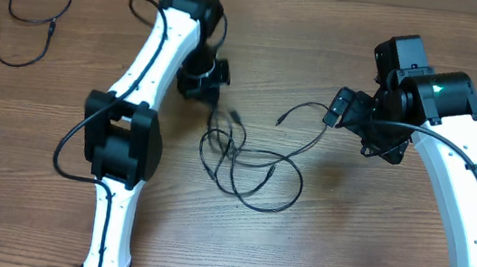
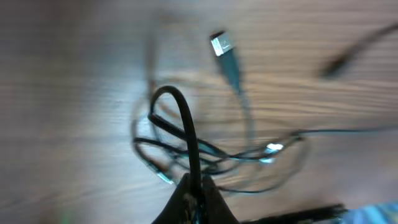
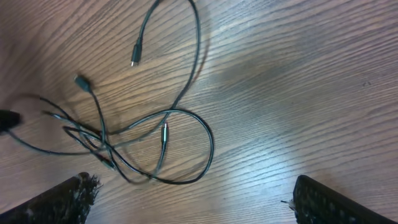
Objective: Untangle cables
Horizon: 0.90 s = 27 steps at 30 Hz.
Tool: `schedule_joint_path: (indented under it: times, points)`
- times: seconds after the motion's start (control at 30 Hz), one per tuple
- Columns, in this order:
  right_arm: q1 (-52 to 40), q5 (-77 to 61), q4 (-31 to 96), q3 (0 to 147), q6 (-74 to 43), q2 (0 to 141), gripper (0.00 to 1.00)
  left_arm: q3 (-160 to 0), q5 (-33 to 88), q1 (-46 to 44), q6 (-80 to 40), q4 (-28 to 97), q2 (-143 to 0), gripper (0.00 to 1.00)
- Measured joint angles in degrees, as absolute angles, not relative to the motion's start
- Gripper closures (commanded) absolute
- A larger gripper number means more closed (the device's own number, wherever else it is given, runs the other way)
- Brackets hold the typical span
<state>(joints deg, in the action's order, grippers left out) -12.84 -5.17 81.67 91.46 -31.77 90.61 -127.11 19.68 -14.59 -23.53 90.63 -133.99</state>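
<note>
**Pinched loop at the left fingertips**

Clamped between the fully closed tips of the left gripper [image 2: 194, 194], one black strand arches up in a tight loop [image 2: 180, 115] right in front of the left wrist camera. It belongs to the cables [image 1: 245, 157], a loose tangle of thin black cords lying mid-table between the two arms, with several overlapping rings. A silvery-tipped plug [image 2: 222, 45] lies free on the wood just beyond the loop. One strand runs out of the tangle towards the right gripper [image 1: 343, 110], whose fingers stand wide apart above the table and hold nothing. A lone cord [image 1: 15, 24] lies well apart at the far left corner of the wooden table [image 1: 373, 223].
</note>
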Motion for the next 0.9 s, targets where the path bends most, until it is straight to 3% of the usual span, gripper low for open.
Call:
schedule_joint_path:
  times: [0.2,0.4,0.63,0.9]
  points:
    - [-12.84,-5.82,81.65,91.46,-31.75,90.61,0.0,-142.3,36.77,-14.74,-16.38,87.81,-127.35,0.96]
    - [-14.68,-6.74,80.42,91.46,-31.75,90.61,0.0,-148.55,43.9,-16.53,-16.36,80.82,-115.2,0.96]
    - [-19.29,-7.53,77.93,91.37,-31.79,90.61,0.0,-148.75,58.0,-16.8,-23.92,48.58,-108.22,0.96]
    - [-19.99,-7.66,76.42,91.33,-31.77,90.61,0.0,-148.83,59.99,-16.8,-44.62,19.11,-103.07,0.96]
